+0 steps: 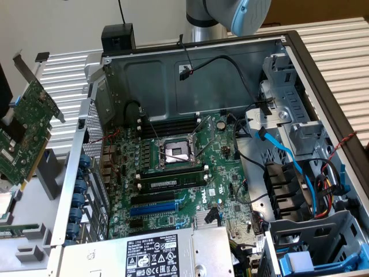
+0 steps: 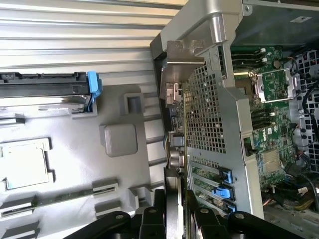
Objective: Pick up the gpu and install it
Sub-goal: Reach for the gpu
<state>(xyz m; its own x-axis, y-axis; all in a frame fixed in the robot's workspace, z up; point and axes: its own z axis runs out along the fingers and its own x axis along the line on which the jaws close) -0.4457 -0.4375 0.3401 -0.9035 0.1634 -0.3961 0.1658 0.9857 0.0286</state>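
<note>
The gpu [image 1: 26, 135] hangs in the air at the exterior view's left, outside the open computer case. Its green circuit-board face is toward that camera and its silver end bracket [image 1: 23, 66] points up. In the wrist view the gpu [image 2: 177, 149] appears edge-on, running away from the camera beside the case's perforated rear wall [image 2: 204, 114]. My gripper [image 2: 175, 201] is shut on the card's near edge, one black finger [image 2: 149, 219] on each side. The motherboard [image 1: 173, 173] lies flat inside the case, its blue expansion slot [image 1: 153, 208] uncovered.
The case's rear wall, with blue slot latches [image 1: 78, 196], stands between the gpu and the motherboard. A grey foam tray [image 2: 119, 139] beneath holds a drive with a blue tab [image 2: 93, 89] and other parts. The power supply [image 1: 155, 254] sits at the near end. Cables and drive cages [image 1: 300, 173] fill the exterior view's right.
</note>
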